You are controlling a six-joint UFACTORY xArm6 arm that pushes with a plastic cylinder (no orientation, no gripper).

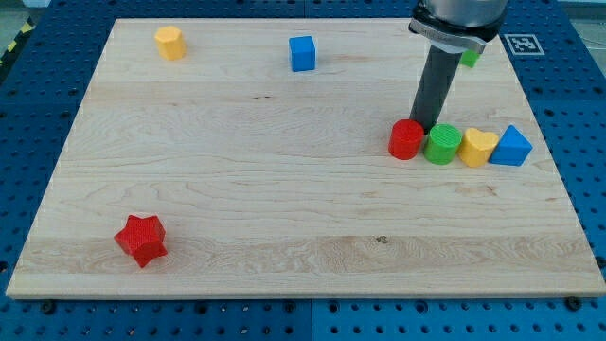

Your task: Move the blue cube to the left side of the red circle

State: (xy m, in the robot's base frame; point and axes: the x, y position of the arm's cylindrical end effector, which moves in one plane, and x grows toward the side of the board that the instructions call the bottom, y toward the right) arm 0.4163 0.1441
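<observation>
The blue cube (302, 53) is sitting upper centre on the tabletop (237, 218), well apart from the red circle (406, 139) at right. My tip (423, 127), a bare rod with no hand and holding nothing, is resting just behind the red circle. Light, rigid, likely sliding easily; pushing squarely on a flat face looks best.

Eight small coloured plastic blocks on my wooden board (284, 218). Red, two: one red cylinder (406, 139), one red star (142, 239). Blue, two: one blue cube (302, 53), one blue triangular block (512, 146). Yellow, two: one yellow heart-shaped block (478, 147), one yellow block (169, 42) of a rounded, many-sided shape I cannot make out. Green, two: one green cylinder (442, 144), one green block (471, 57) mostly hidden behind my arm, shape unclear. One dark rod, one tip (423, 126).
</observation>
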